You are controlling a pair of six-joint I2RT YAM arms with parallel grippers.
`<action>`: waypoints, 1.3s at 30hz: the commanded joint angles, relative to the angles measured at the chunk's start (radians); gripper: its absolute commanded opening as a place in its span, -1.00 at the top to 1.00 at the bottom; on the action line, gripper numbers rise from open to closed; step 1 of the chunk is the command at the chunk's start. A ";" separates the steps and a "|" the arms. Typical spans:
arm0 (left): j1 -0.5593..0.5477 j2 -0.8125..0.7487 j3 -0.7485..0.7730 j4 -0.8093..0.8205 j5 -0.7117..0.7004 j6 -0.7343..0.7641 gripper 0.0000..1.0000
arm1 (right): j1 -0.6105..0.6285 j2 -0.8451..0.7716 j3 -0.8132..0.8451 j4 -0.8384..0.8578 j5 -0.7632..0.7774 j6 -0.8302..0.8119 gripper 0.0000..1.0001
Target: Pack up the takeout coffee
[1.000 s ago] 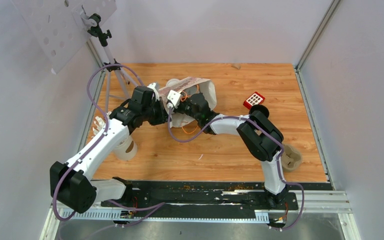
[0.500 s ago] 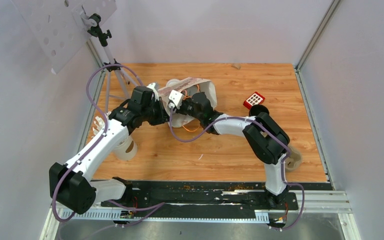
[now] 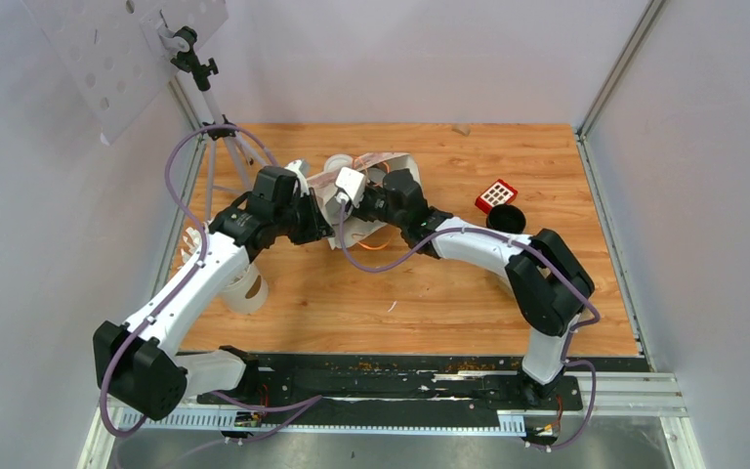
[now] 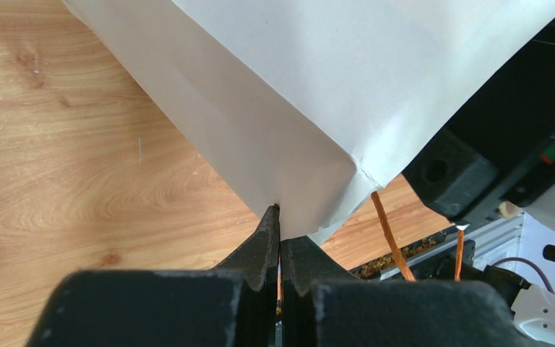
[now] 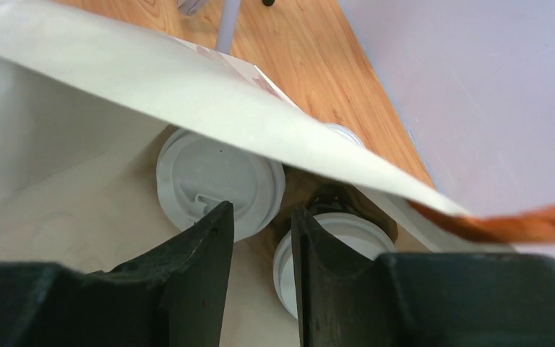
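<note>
Left gripper [image 4: 280, 217] pinching bag [image 4: 296, 108], wood table [image 3: 430, 293], walls [image 3: 430, 59]

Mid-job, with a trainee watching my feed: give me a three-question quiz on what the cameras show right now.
1. True or false: the left gripper is shut on the edge of the white paper bag.
2. How many white lids show inside the bag in the right wrist view?
3. The right gripper is: A) clamped on a cup, B) open with nothing between its fingers, C) gripping an orange handle.
Key: 1 true; 2 two; 3 B.
</note>
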 commanded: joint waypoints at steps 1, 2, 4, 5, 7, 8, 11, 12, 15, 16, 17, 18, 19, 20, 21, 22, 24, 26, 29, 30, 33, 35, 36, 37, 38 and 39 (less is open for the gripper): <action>-0.002 -0.036 0.041 -0.011 0.029 -0.028 1.00 | -0.008 -0.084 0.028 -0.112 -0.021 0.032 0.30; -0.002 -0.035 0.043 -0.013 0.034 -0.032 1.00 | -0.009 -0.095 0.032 -0.129 -0.018 0.035 0.30; -0.002 -0.035 0.052 -0.016 0.047 -0.036 1.00 | -0.009 -0.118 0.039 -0.167 -0.014 0.041 0.30; -0.003 -0.036 0.055 -0.017 0.051 -0.038 1.00 | -0.008 -0.127 0.044 -0.190 -0.012 0.042 0.30; -0.002 -0.039 0.061 -0.022 0.057 -0.037 1.00 | -0.009 -0.147 0.054 -0.230 -0.005 0.043 0.30; -0.002 -0.040 0.064 -0.026 0.058 -0.038 1.00 | -0.009 -0.157 0.055 -0.245 -0.003 0.043 0.31; -0.001 -0.051 0.060 -0.034 0.064 -0.048 1.00 | -0.008 -0.194 0.046 -0.278 -0.007 0.040 0.31; -0.002 -0.057 0.057 -0.034 0.067 -0.054 1.00 | -0.008 -0.207 0.043 -0.287 -0.007 0.041 0.30; -0.001 -0.073 0.053 -0.034 0.079 -0.068 1.00 | -0.008 -0.244 0.030 -0.311 -0.005 0.048 0.31; -0.002 -0.076 0.054 -0.035 0.081 -0.072 1.00 | -0.008 -0.256 0.026 -0.319 -0.006 0.051 0.31; -0.002 -0.080 0.055 -0.036 0.085 -0.077 1.00 | -0.009 -0.266 0.027 -0.329 -0.004 0.052 0.31; -0.002 -0.082 0.056 -0.036 0.092 -0.080 1.00 | -0.009 -0.275 0.030 -0.344 -0.003 0.052 0.31; -0.002 -0.084 0.058 -0.033 0.100 -0.084 1.00 | -0.008 -0.284 0.035 -0.365 -0.003 0.053 0.31; -0.002 -0.084 0.058 -0.032 0.114 -0.087 1.00 | -0.008 -0.291 0.044 -0.398 -0.003 0.051 0.31; -0.002 -0.086 0.058 -0.030 0.129 -0.091 1.00 | -0.009 -0.300 0.055 -0.430 -0.001 0.051 0.31; -0.002 -0.088 0.059 -0.029 0.143 -0.096 1.00 | -0.009 -0.310 0.065 -0.456 0.007 0.054 0.31; -0.002 -0.101 0.055 -0.028 0.158 -0.111 1.00 | -0.007 -0.330 0.079 -0.502 0.023 0.070 0.31; -0.002 -0.117 0.045 -0.017 0.169 -0.131 1.00 | -0.008 -0.358 0.088 -0.546 0.031 0.087 0.31; -0.002 -0.136 0.037 -0.006 0.198 -0.162 1.00 | -0.008 -0.402 0.090 -0.587 0.036 0.103 0.31; -0.002 -0.141 0.036 -0.004 0.209 -0.176 1.00 | -0.008 -0.416 0.092 -0.598 0.037 0.105 0.31; -0.003 -0.158 0.027 0.006 0.240 -0.214 1.00 | -0.007 -0.446 0.109 -0.642 0.039 0.107 0.30; -0.002 -0.172 0.017 0.015 0.257 -0.244 1.00 | -0.007 -0.460 0.128 -0.675 0.044 0.111 0.30; -0.001 -0.181 0.013 0.019 0.260 -0.260 1.00 | -0.008 -0.467 0.138 -0.688 0.043 0.118 0.30; -0.002 -0.190 0.007 0.020 0.261 -0.273 1.00 | -0.007 -0.474 0.145 -0.697 0.044 0.124 0.30; -0.002 -0.200 0.003 0.020 0.260 -0.286 1.00 | -0.007 -0.481 0.152 -0.707 0.046 0.130 0.29; -0.002 -0.210 0.000 0.019 0.258 -0.298 1.00 | -0.008 -0.488 0.157 -0.715 0.048 0.140 0.29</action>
